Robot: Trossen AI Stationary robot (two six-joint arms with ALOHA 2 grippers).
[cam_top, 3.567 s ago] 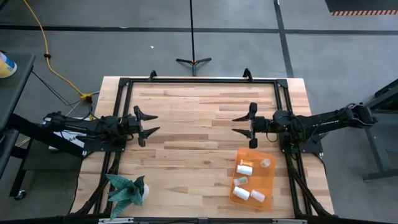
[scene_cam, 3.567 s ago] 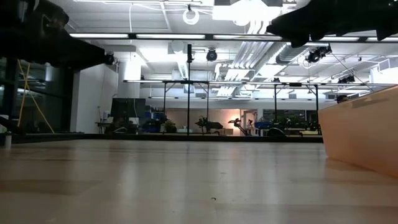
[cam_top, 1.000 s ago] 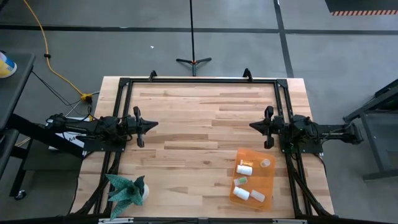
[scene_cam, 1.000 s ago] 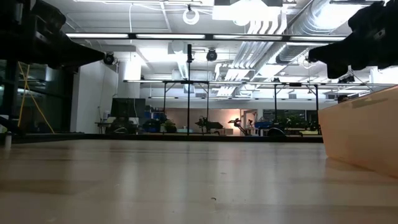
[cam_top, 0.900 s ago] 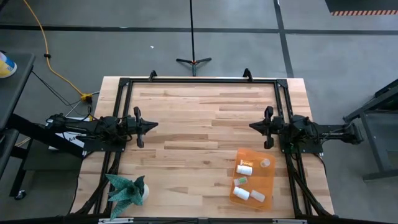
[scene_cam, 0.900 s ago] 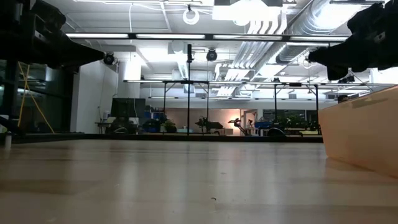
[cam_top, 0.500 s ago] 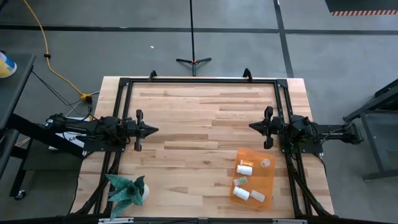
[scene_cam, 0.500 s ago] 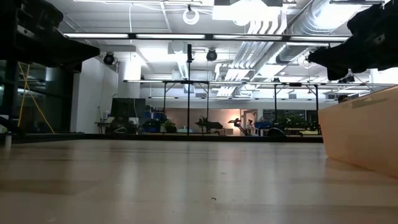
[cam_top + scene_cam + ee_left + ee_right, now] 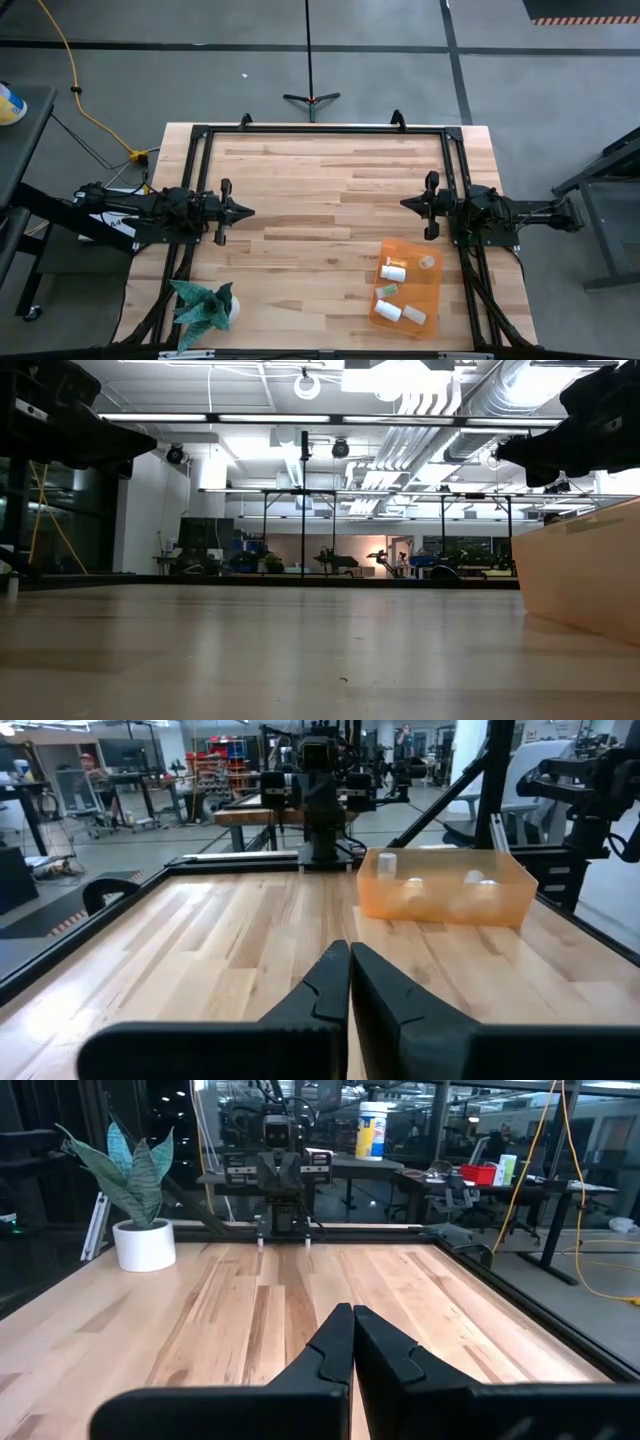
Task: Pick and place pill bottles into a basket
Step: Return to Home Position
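Note:
The basket (image 9: 421, 291) is an orange translucent bin standing on the wooden table near its right near corner; it also shows in the left wrist view (image 9: 445, 888). Several white pill bottles (image 9: 393, 271) lie inside it on its floor. My left gripper (image 9: 250, 211) hovers slightly open over the table's left side, pointing right, with nothing in it (image 9: 348, 948). My right gripper (image 9: 403, 203) hovers shut over the right side, just beyond the basket's far end, pointing left (image 9: 352, 1310), and holds nothing.
A spiky green plant in a white pot (image 9: 205, 306) stands at the near left corner. A black metal frame (image 9: 320, 128) runs around the table's edges. Bare wood lies between the two grippers. In the low view the basket's wall (image 9: 585, 575) fills the right side.
My left gripper has shifted a little toward the table's near edge and nearly closed. The basket and the bottles have not moved.

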